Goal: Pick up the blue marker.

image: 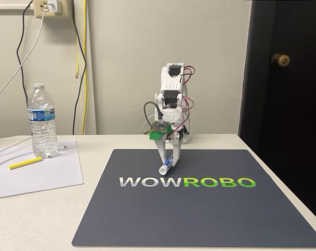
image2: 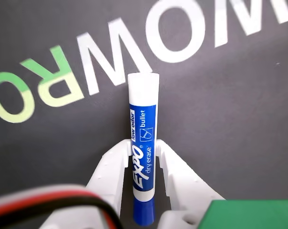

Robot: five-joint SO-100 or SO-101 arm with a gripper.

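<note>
The fingers [image2: 113, 171] pinch the blue marker [image2: 143, 143] around its label, just above the mat [image: 210, 219] beside its lettering. Grasp looks made; next, a steady lift upward.

Arm [image: 171, 91]: white, black servos
Cables: red, black
Gripper [image2: 144, 164]: white fingers [image2: 110, 167], green block

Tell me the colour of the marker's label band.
Blue with white lettering, on a white barrel; the marker shows best in the wrist view.
</note>
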